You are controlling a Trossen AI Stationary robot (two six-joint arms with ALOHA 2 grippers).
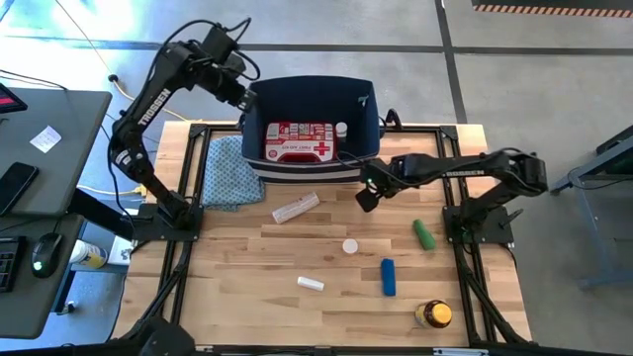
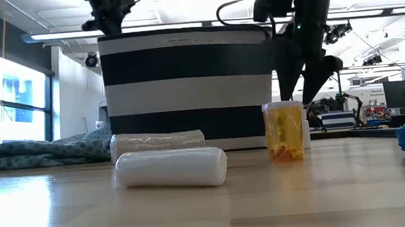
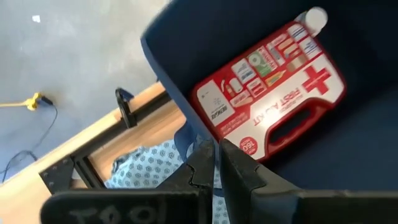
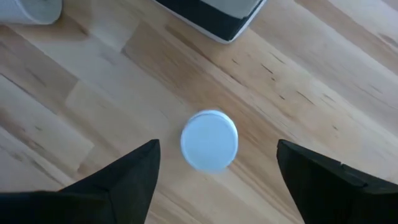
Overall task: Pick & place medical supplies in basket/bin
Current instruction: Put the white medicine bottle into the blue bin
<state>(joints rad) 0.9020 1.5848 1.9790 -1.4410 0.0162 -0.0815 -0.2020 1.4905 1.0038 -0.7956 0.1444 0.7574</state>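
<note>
The navy bin [image 1: 307, 99] stands at the table's far edge with the red first-aid kit [image 1: 300, 141] lying flat inside, next to a small white bottle [image 1: 341, 129]. My left gripper [image 1: 242, 96] hangs shut over the bin's far left corner, holding nothing; its wrist view looks down on the kit [image 3: 267, 93]. My right gripper [image 1: 367, 196] stands open above the table just in front of the bin's right corner, fingers pointing down. A small white-capped amber bottle [image 4: 209, 140] stands upright on the wood below, between the lines of its fingers and untouched.
On the wood lie a wrapped white roll [image 1: 295, 208], a white tube [image 1: 311, 284], a blue cylinder [image 1: 389, 277], a green cylinder [image 1: 423, 234] and a yellow-capped amber bottle [image 1: 433, 314]. A blue-green patterned cloth [image 1: 229, 170] lies left of the bin.
</note>
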